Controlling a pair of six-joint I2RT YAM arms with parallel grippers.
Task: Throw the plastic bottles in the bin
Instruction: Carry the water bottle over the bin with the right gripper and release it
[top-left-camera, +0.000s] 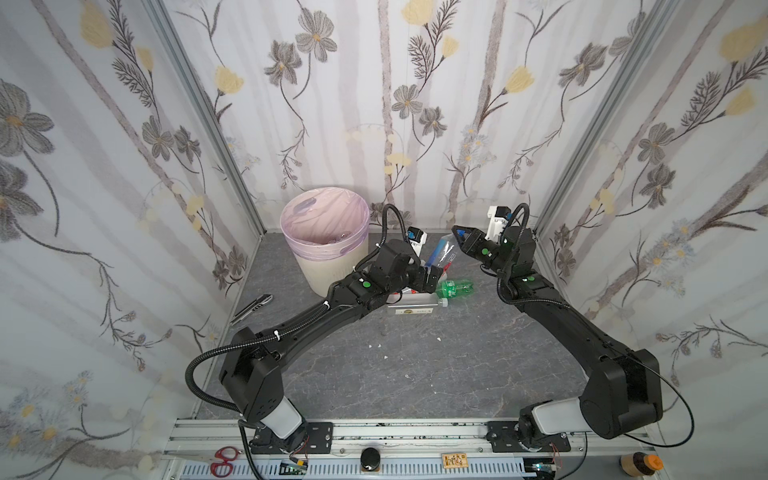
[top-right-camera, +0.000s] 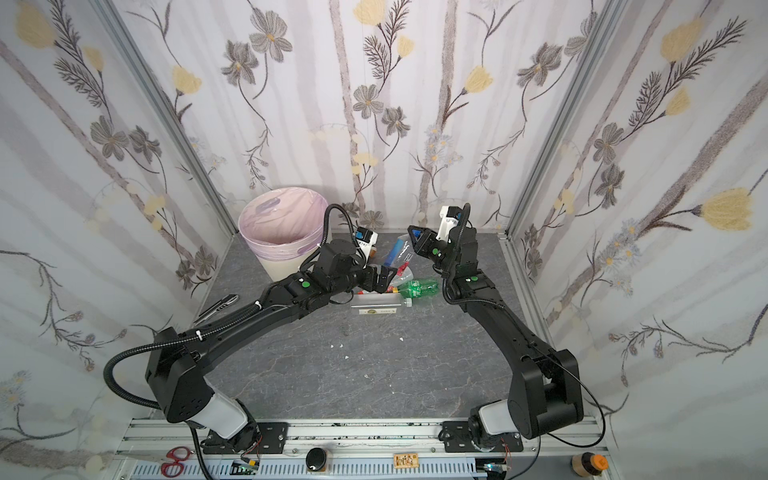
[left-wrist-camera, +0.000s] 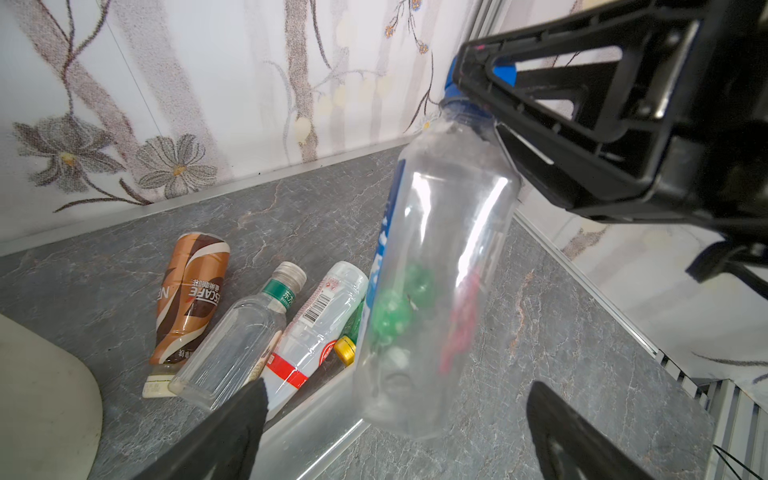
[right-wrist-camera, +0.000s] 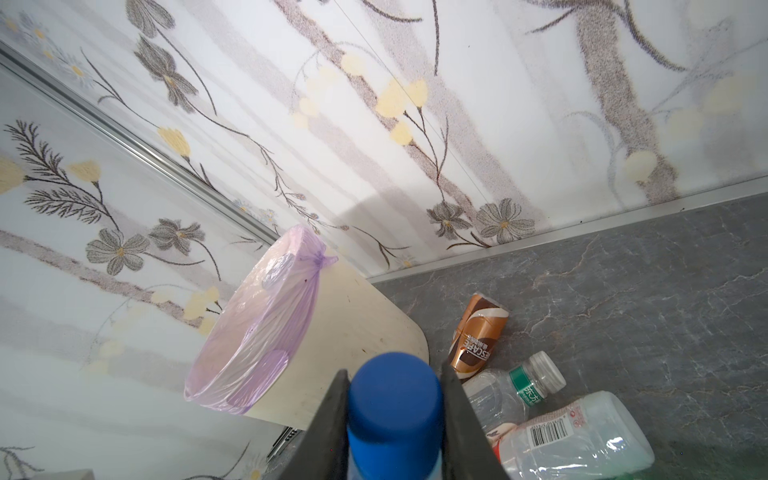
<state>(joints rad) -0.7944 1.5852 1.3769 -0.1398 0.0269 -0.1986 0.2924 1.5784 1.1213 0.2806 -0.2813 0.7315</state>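
Right end effector (right-wrist-camera: 394, 376): clamped on clear bottle's (left-wrist-camera: 440, 232) blue cap (right-wrist-camera: 395, 415).
Left end effector (left-wrist-camera: 397, 388): jaws wide apart, either side of bottle's base.
Bin (top-left-camera: 332, 274): bench's (top-left-camera: 415, 365) back left corner.

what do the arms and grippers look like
The left arm and right arm are matte black with boxy joints, pale grey base links, green dots and black ribbed cable hoses. White camera blocks sit on the wrists. The left gripper and right gripper are black, taper-fingered.

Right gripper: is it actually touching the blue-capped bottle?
Touching. The right wrist view shows the right gripper with both fingers pressed against the cap of the blue-capped bottle.
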